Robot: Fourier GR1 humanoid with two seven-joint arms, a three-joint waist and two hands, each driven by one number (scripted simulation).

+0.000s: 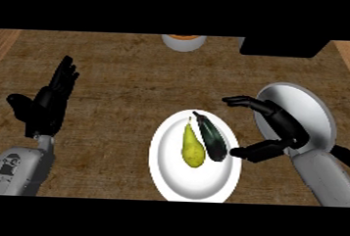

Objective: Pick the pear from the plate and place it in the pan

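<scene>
Two items share the white plate (193,189): pan (308,112) sits just right. My right hand (279,128) hovers open beside the dark vegetable (212,137); left hand (48,103) rests open. Pear (192,149) looks light, smooth, slippery; I'd grip its fat lower half.

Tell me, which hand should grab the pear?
The right hand. It hovers open beside the plate, close to the pear, with the pan just behind it. The left hand rests open, far across the counter.

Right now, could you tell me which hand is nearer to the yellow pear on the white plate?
The right hand, open just right of the yellow pear and white plate. The left hand rests open, far left.
</scene>
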